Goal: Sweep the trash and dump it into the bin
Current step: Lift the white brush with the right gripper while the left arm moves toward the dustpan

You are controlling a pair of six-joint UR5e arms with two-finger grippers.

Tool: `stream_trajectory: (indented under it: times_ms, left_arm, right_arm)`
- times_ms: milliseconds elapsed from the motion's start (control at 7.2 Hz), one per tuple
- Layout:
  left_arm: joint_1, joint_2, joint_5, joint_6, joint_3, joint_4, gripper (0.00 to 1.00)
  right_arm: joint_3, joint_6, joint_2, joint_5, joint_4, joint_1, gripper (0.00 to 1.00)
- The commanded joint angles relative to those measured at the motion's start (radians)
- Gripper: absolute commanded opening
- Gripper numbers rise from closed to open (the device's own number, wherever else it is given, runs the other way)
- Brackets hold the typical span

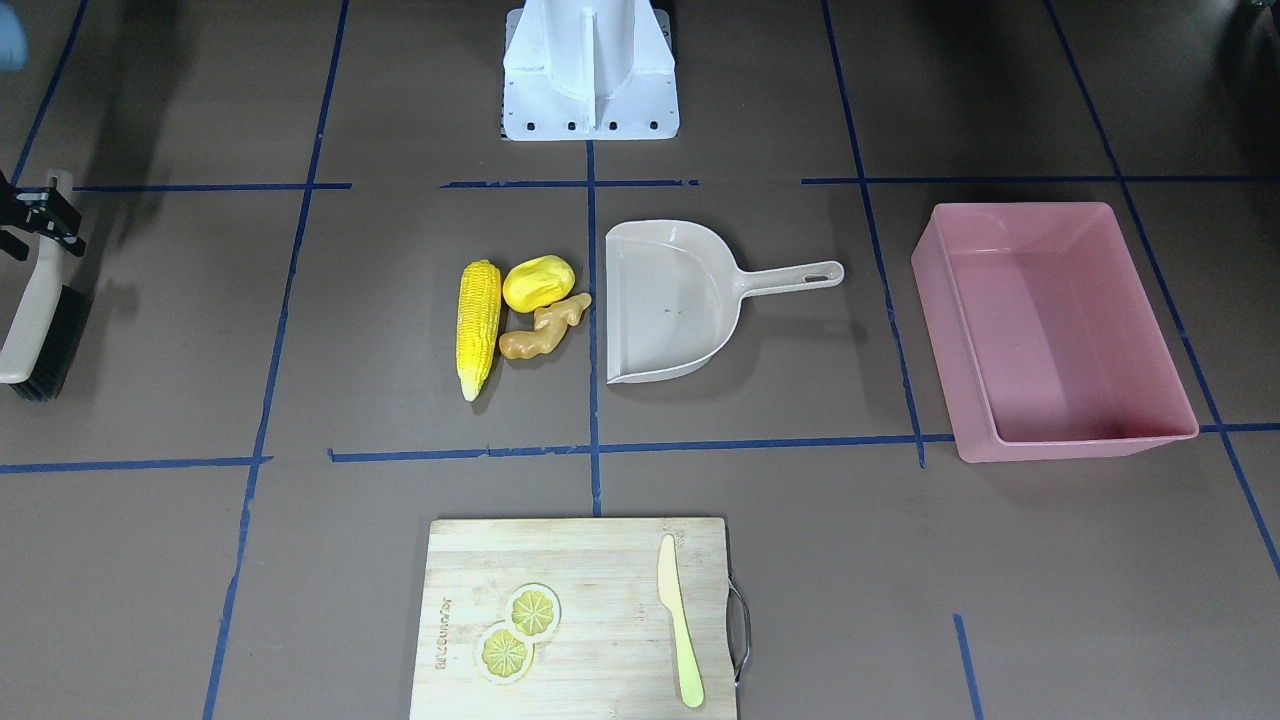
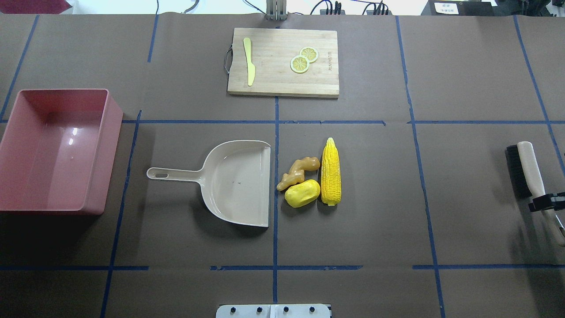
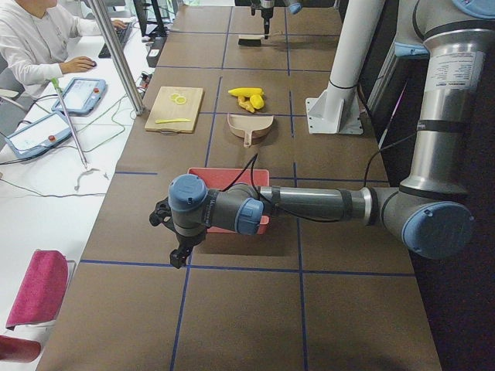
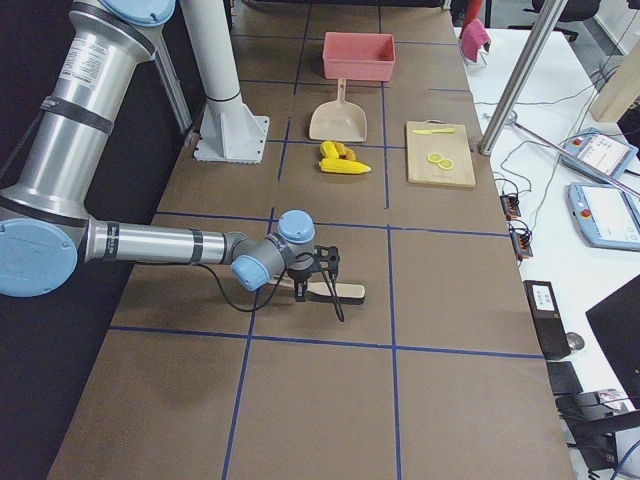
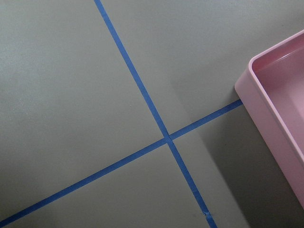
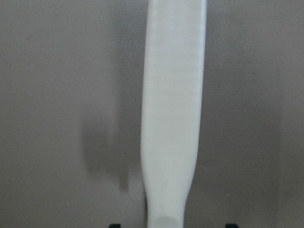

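The trash lies mid-table: a corn cob, a rounded yellow lump and a tan ginger root, close beside the open mouth of a beige dustpan. The pink bin stands empty on the robot's left side. My right gripper is low at the table's right end, its open jaws either side of the handle of a hand brush that lies on the table. My left gripper hangs above the table just beyond the bin; it is open.
A wooden cutting board with two lemon slices and a pale yellow knife lies at the table's far side. The robot's white base stands at the near side. An operator sits beside the table.
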Motion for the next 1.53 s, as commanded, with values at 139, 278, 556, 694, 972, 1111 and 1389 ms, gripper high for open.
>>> stream_trajectory:
  times_ms: [139, 278, 556, 694, 972, 1111, 1389]
  left_arm:
    - [-0.001, -0.002, 0.000, 0.000, 0.000, 0.000, 1.00]
    - [-0.001, -0.002, -0.002, 0.002, -0.002, 0.000, 1.00]
    - [-0.001, -0.003, -0.002, -0.017, -0.020, -0.035, 1.00]
    - [0.016, -0.015, -0.014, -0.075, -0.069, -0.064, 1.00]
    - [0.137, -0.020, -0.031, -0.087, -0.120, -0.336, 1.00]
    - [0.213, -0.023, -0.019, -0.086, -0.141, -0.412, 0.99]
    - [0.315, -0.101, -0.018, -0.087, -0.196, -0.415, 1.00]
  right_arm:
    - [0.001, -0.006, -0.006, -0.061, 0.003, -0.051, 0.09]
    - [0.002, -0.006, -0.006, -0.059, 0.003, -0.051, 0.00]
    - [0.037, -0.006, 0.004, -0.036, -0.005, -0.049, 0.00]
    - [0.051, 0.000, 0.021, -0.032, -0.026, -0.049, 0.00]
    - [0.178, 0.002, 0.072, -0.030, -0.209, -0.049, 0.00]
    - [0.218, 0.002, 0.121, -0.035, -0.299, -0.049, 0.00]
    - [0.217, 0.003, 0.162, -0.039, -0.310, -0.051, 0.00]
